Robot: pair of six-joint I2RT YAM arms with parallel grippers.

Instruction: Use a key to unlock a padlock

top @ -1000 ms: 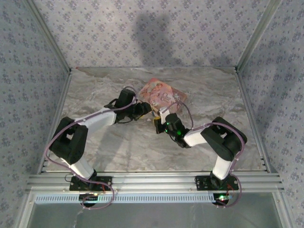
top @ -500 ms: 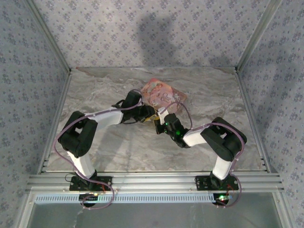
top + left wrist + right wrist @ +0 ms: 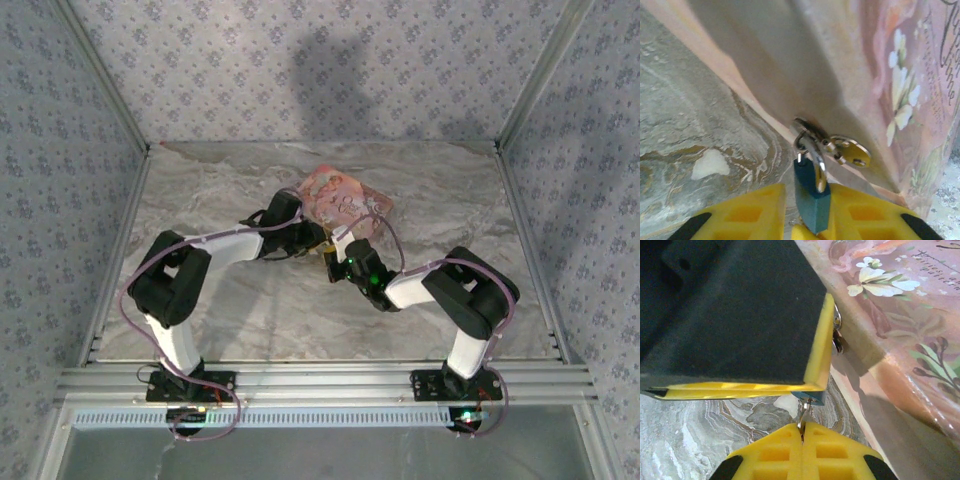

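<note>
The left hand (image 3: 809,195) has its two yellow fingers (image 3: 750,210) set on either side of the padlock (image 3: 813,205). The small blue body stands upright between them, right at the fingertips. The finger on the right of the wrist view touches the lock. A thin dark gap shows beside the other finger, so it is not clear whether the hand is clamping the lock.

Just beyond the fingertips, the silvery shackle (image 3: 816,167) loops through a metal hasp (image 3: 807,127) on the side wall of the pink box (image 3: 790,60). A small gold-coloured round tab (image 3: 856,152) sits beside the hasp. The box stands on the marbled counter (image 3: 700,125), which spreads away to one side of the hand.

The right hand (image 3: 803,429) is closed, pinching the key (image 3: 803,416) between its fingertips. The thin silvery blade runs straight ahead from the tips into the underside of the blue lock. Directly ahead of this hand lies the black and yellow finger of the left hand, flat against the lock.
</note>
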